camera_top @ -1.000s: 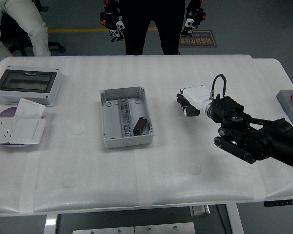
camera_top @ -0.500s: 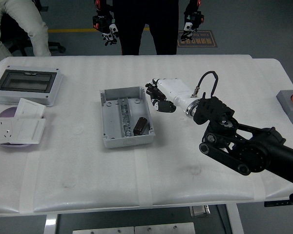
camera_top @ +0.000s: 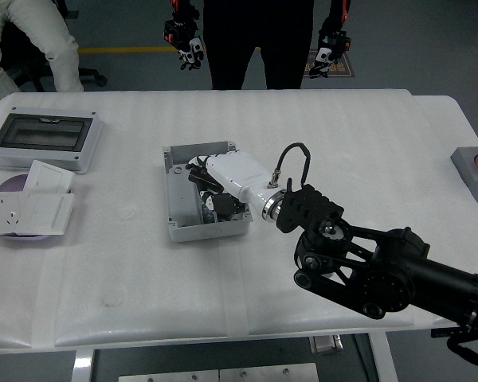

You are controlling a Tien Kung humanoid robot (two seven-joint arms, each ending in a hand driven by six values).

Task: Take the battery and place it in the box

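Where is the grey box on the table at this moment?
In the head view, the grey box sits left of the table's centre, with the right robot hand reaching into it.

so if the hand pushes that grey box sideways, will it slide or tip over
Probably slide. The box is low and wide, sitting flat on the table, so tipping looks unlikely. It seems to be rigid plastic, likely light, so it may shift easily while the right hand reaches inside it. The padded table cover might add some grip.
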